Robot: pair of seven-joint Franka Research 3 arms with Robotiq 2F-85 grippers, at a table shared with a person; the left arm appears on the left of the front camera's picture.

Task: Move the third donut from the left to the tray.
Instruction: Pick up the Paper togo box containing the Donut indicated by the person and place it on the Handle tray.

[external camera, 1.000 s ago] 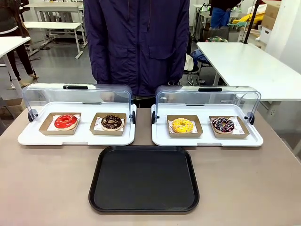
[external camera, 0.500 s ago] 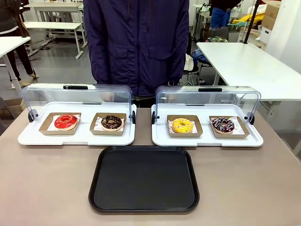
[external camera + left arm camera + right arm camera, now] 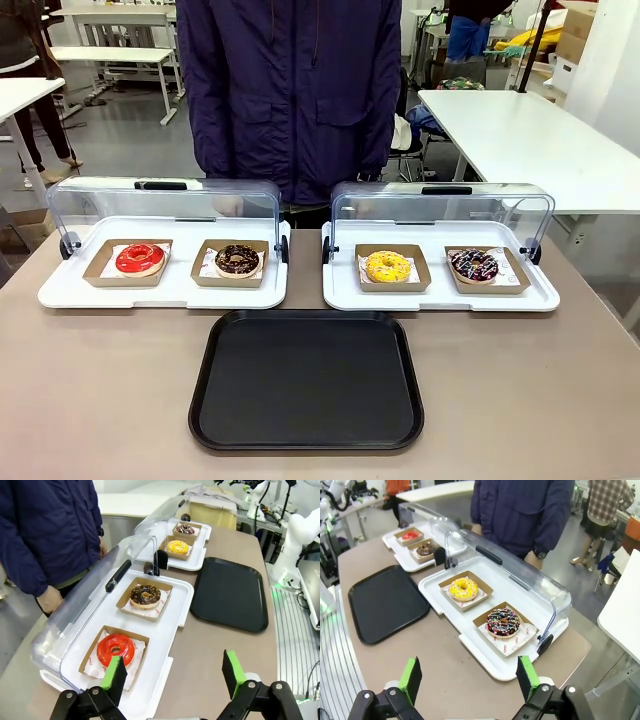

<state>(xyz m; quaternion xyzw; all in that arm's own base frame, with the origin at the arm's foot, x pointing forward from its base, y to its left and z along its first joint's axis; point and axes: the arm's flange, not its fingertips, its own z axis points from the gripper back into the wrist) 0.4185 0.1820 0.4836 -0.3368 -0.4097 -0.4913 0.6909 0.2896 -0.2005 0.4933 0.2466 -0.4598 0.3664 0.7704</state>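
Note:
The yellow-glazed donut (image 3: 388, 265) lies in its brown cardboard holder on the left half of the right white tray (image 3: 440, 297); it also appears in the right wrist view (image 3: 463, 589) and far off in the left wrist view (image 3: 177, 546). The black tray (image 3: 306, 380) lies empty at the table's near middle. My left gripper (image 3: 173, 672) is open, held high off the near side of the left white tray. My right gripper (image 3: 468, 676) is open, hovering over the table edge in front of the right white tray.
A red donut (image 3: 139, 258) and a chocolate donut (image 3: 237, 260) sit on the left white tray (image 3: 160, 292). A sprinkled chocolate donut (image 3: 474, 265) is beside the yellow one. Both clear lids stand raised. A person (image 3: 290, 90) stands at the far side.

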